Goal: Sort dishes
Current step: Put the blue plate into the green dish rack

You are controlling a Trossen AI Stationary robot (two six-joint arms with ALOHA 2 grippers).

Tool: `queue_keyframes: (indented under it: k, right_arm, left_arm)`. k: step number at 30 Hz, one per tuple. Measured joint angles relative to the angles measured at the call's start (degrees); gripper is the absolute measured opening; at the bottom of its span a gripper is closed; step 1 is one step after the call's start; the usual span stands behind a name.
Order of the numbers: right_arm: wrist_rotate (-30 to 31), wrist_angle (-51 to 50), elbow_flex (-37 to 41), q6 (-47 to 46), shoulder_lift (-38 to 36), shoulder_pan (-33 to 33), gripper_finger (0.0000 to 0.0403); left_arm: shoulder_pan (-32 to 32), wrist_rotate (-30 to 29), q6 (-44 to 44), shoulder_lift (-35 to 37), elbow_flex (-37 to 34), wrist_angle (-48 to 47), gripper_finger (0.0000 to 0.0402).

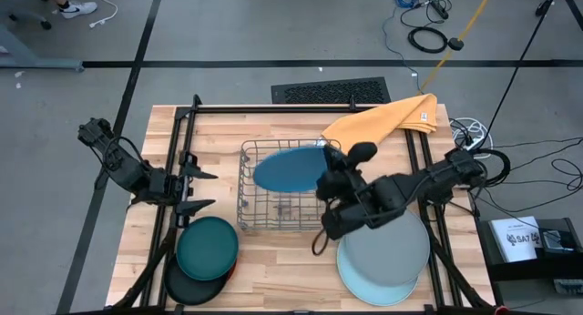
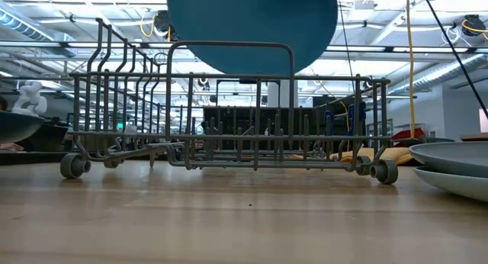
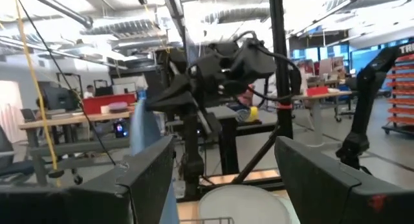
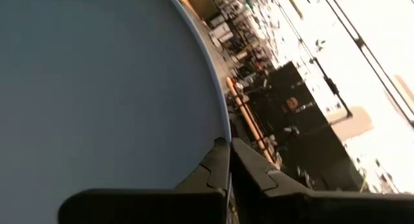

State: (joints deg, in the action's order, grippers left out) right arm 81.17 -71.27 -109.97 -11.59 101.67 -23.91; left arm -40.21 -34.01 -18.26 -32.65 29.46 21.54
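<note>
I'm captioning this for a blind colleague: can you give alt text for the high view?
The right gripper holds a blue plate by its rim over a wire rack. The left gripper waits open beside a teal plate stack; a grey plate stack lies right.

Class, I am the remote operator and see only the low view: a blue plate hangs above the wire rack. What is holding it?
Observer: The right gripper, shut on the blue plate at its rim.
Operator: Where is the left arm?
Observer: Its left gripper waits open at the table's left side, above the dark teal plate.
Operator: What lies behind the rack?
Observer: A yellow-orange cloth, at the table's far edge.
</note>
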Motion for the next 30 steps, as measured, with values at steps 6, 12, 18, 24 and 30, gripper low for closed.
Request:
queue_keyframes:
  k: [6, 12, 18, 24, 30]
  right_arm:
    - [0.0, 0.03, 0.0, -6.28, 0.0, 1.88, 0.0]
    - [0.07, 0.01, 0.0, -11.96, 0.04, 2.26, 0.0]
    - [-0.28, -1.13, 0.0, -19.35, 0.07, 2.16, 0.0]
    - [-2.61, -5.58, 0.0, -28.36, 1.12, 1.65, 0.0]
    - [-5.78, -16.88, 0.0, -41.08, 3.41, 1.02, 0.0]
  left_arm:
    - [0.0, -3.02, 0.02, -1.8, 0.34, -1.34, 0.027]
    - [0.02, -6.76, -0.05, -2.28, 0.34, -1.38, 0.027]
    - [0.02, -10.7, -0.07, -2.37, 0.34, -1.51, 0.027]
    - [0.0, -19.4, -0.11, -2.96, 0.34, -1.51, 0.027]
    - [0.0, -23.59, -0.07, -3.37, 0.34, -1.37, 0.027]
